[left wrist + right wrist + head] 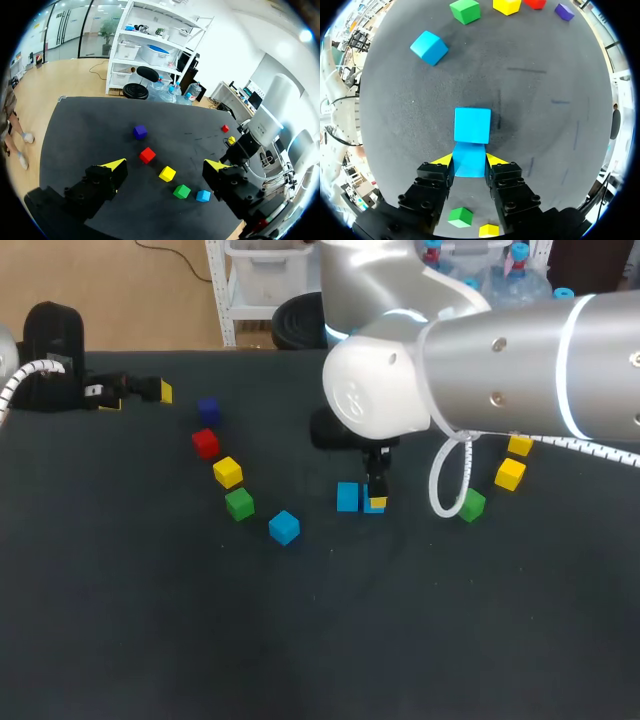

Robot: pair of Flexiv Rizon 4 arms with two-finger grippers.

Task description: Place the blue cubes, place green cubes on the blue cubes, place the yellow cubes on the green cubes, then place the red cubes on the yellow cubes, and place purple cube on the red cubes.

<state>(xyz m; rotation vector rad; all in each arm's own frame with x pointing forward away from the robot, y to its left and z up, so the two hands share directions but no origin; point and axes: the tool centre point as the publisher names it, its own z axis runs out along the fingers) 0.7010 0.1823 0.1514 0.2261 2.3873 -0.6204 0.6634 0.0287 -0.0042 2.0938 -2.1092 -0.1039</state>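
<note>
My right claw was pinching a blue cube, one yellow tip pressed to each side of it, low over the middle of the dark worktop. Just ahead of my fingers a second blue cube stood close to the one I held, the two in line with each other.

Under my right wrist, behind the fingers, lay another green cube. In the head view it sat to the right of the pair, with two yellow cubes a little beyond it, one behind the other.

Farther out on the other side, a third blue cube sat by itself, turned at an angle and well apart from the pair. From it a loose curved row ran away toward the far left of the worktop, none of the cubes touching: a green cube, then a yellow cube, then a red cube, and last a purple cube.

Farthest off, at the worktop's far left edge, was my left claw. Its fingers were spread wide with nothing between them, and it looked out along that same row toward my right arm
</note>
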